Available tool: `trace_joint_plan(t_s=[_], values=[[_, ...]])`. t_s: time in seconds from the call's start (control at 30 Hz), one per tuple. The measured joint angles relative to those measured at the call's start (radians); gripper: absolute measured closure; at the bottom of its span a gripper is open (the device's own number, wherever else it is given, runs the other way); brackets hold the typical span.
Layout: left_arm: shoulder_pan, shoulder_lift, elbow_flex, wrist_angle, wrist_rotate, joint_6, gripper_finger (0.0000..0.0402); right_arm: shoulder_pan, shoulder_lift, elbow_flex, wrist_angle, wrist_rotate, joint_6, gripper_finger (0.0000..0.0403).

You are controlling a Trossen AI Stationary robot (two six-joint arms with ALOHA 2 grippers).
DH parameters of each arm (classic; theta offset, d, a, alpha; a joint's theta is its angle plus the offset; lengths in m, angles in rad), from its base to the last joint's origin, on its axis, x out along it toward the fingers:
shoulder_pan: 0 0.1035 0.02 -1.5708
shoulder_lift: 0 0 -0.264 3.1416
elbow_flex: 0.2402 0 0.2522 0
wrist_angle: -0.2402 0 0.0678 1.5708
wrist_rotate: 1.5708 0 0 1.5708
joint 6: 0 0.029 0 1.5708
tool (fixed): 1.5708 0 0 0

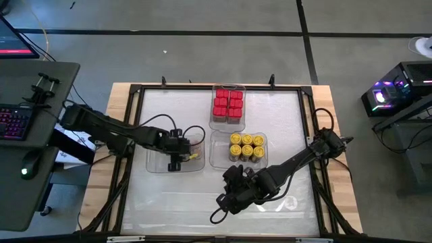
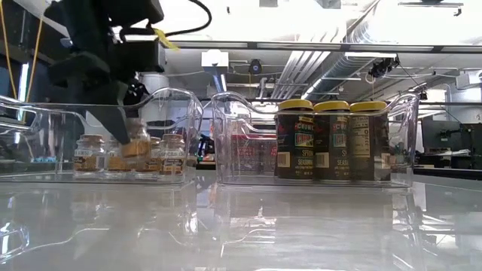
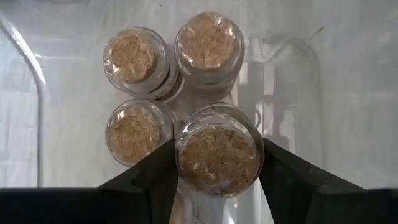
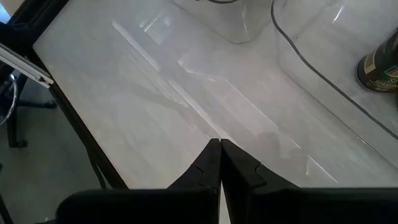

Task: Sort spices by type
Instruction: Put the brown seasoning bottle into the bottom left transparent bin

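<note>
My left gripper [image 1: 177, 158] reaches down into the clear left tray [image 1: 154, 166], its fingers on either side of a small tan cork-topped jar [image 3: 217, 152]. Four like jars [image 3: 134, 130] stand beside it on the tray floor. Red boxy spices [image 1: 228, 104] fill the far middle tray. Yellow-lidded jars [image 1: 246, 147] stand in the tray nearer me. My right gripper [image 1: 226, 199] hangs shut over the bare table near the front edge, nothing between its fingers [image 4: 219, 146]. My left gripper has the tan jar between its two fingers, one on each side of the jar's rim [image 3: 180, 163]. The fingers come from above, slanting down. The jar stands upright among the other four; whether its base rests on the tray floor I cannot tell.
The tray walls [image 2: 197, 113] rise close round the left gripper. A cable [image 1: 217, 217] trails from the right gripper onto the white tabletop. A black frame [image 1: 135, 91] borders the work surface. A desk with a keyboard [image 1: 17, 121] stands off to the left.
</note>
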Motion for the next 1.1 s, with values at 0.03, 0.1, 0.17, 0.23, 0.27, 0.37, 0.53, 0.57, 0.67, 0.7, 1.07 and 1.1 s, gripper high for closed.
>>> trace_joint_plan(t_s=[0.03,0.1,0.17,0.23,0.27,0.37,0.53,0.57,0.67,0.7,1.07,1.1], values=[[0.005,0.008,0.0,0.003,0.0,0.011,0.0214,0.0,0.0,0.0,0.0,0.0,0.0,0.0403],[0.005,0.022,0.0,0.019,-0.002,0.018,0.0209,0.0,0.0,0.0,0.0,0.0,0.0,0.0403],[0.005,0.033,0.0,0.031,-0.008,0.019,0.0207,0.0,0.0,0.0,0.001,0.0,0.0,0.0403],[0.005,0.04,0.0,0.042,-0.009,0.021,0.0206,0.0,0.0,0.0,0.0,0.0,0.0,0.0403],[0.005,0.04,0.0,0.045,-0.01,0.028,0.0205,0.0,0.0,0.0,0.0,0.0,0.0,0.0403],[0.005,0.038,0.0,0.05,-0.011,0.036,0.0204,0.001,0.0,0.0,0.0,0.0,0.0,0.0403],[0.005,0.036,0.0,0.045,-0.011,0.037,0.0203,0.001,0.0,0.0,0.0,-0.004,-0.004,0.0403],[0.005,0.036,0.0,0.04,-0.011,0.038,0.0203,0.001,0.0,0.0,-0.001,-0.009,-0.004,0.0403],[0.005,0.036,0.0,0.03,-0.011,0.078,0.0202,0.001,0.0,0.0,-0.001,-0.013,-0.006,0.0403],[0.005,0.036,0.0,0.029,-0.012,0.097,0.0202,0.001,0.0,0.0,-0.001,-0.013,-0.007,0.0403],[0.005,0.036,0.0,0.033,-0.028,0.168,0.0202,0.001,0.0,0.0,0.009,-0.013,-0.004,0.0403],[0.005,0.036,0.0,0.034,-0.035,0.168,0.0201,0.001,0.0,0.0,0.012,-0.012,-0.004,0.0403]])
